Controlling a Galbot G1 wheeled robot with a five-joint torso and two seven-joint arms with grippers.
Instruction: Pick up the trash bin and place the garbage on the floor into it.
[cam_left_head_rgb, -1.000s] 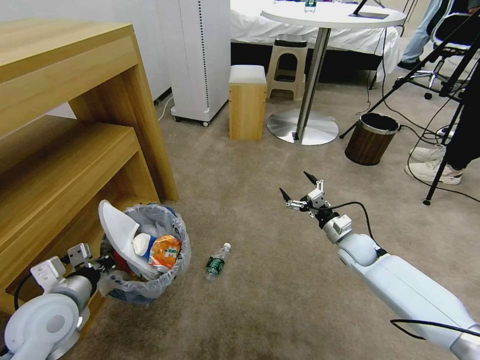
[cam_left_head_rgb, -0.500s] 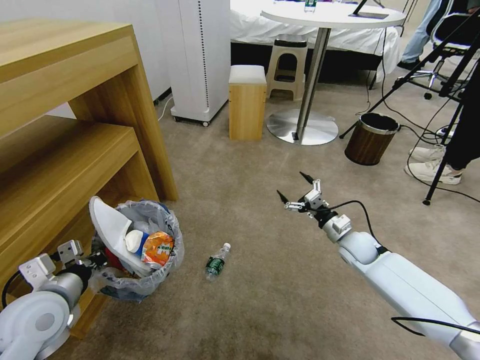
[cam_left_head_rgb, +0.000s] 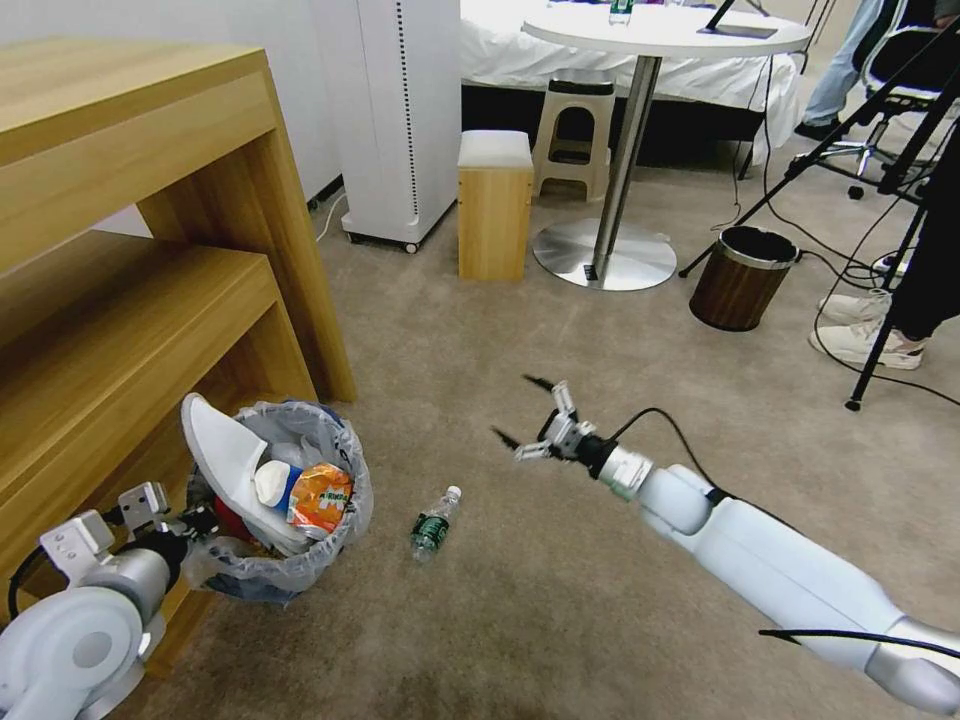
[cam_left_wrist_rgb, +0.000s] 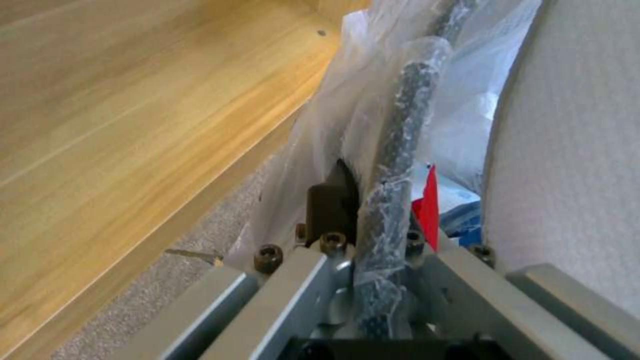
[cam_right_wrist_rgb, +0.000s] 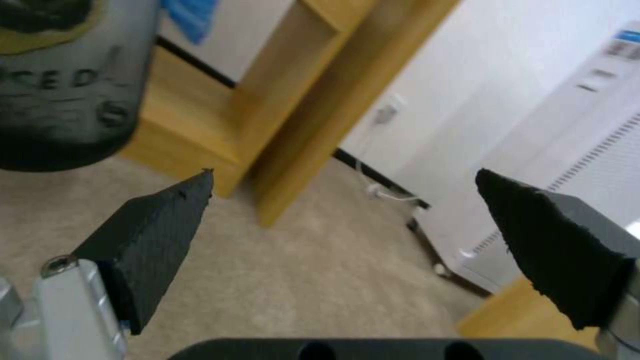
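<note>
The trash bin (cam_left_head_rgb: 262, 578), lined with a crinkled white bag, hangs above the beige floor (cam_left_head_rgb: 540, 610) by the wooden shelf. It holds a white slipper (cam_left_head_rgb: 225, 455), an orange wrapper (cam_left_head_rgb: 318, 497) and other garbage. My left gripper (cam_left_head_rgb: 197, 522) is shut on the bin's near rim; the left wrist view shows the bagged rim (cam_left_wrist_rgb: 407, 115) running between the fingers of the left gripper (cam_left_wrist_rgb: 373, 240), with the slipper (cam_left_wrist_rgb: 573, 150) beside it. A small bottle (cam_left_head_rgb: 432, 524) lies on the carpet right of the bin. My right gripper (cam_left_head_rgb: 518, 408) hangs open above the floor, up and right of the bottle; the right wrist view shows the right gripper (cam_right_wrist_rgb: 343, 177) spread wide.
A wooden shelf unit (cam_left_head_rgb: 150, 260) fills the left. A brown wood-look bin (cam_left_head_rgb: 743, 278), a round table's base (cam_left_head_rgb: 605, 255), a wooden stool (cam_left_head_rgb: 495, 205) and a white unit (cam_left_head_rgb: 395, 120) stand farther off. Tripod legs (cam_left_head_rgb: 880, 350) and a person's shoes (cam_left_head_rgb: 862, 342) are at right.
My right arm swung left and lower, bringing its open gripper closer to the bottle. The bin and left gripper shifted slightly left early on, then stayed put.
</note>
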